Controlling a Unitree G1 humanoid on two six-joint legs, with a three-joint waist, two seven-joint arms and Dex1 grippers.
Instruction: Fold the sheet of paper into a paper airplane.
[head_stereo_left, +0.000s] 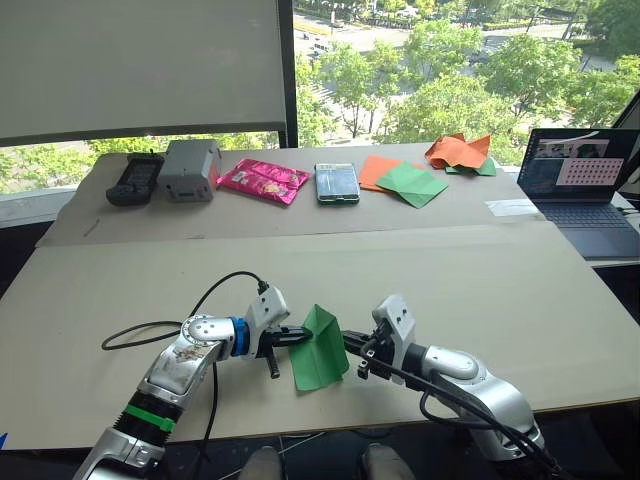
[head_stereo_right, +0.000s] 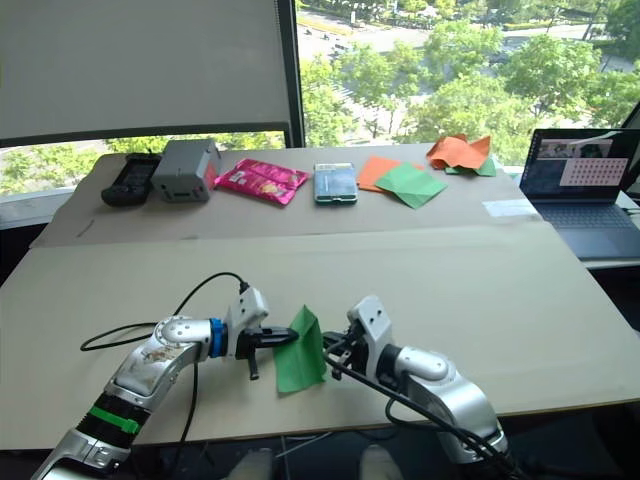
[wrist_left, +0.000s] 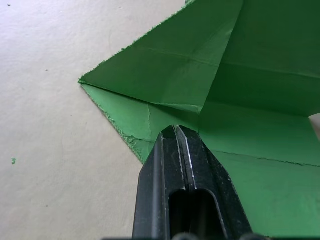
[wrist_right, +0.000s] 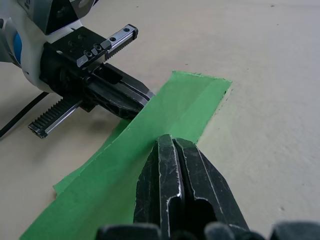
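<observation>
Two hands pressing with shut fingers on the sheet of paper (head_stereo_left: 320, 350), left hand (head_stereo_left: 296, 337) and right hand (head_stereo_left: 347, 343); hold it still with the left, push the flap over with the right.

Both arms reach inward over the bench (head_stereo_left: 500, 290), forearms low, converging on the sheet of paper (head_stereo_left: 320, 350). The left tool (head_stereo_left: 296, 337) presses down on the paper with fingers pressed together. The right tool (head_stereo_left: 347, 343) pushes against the raised flap, fingers likewise closed, pointing toward the left tool.
</observation>
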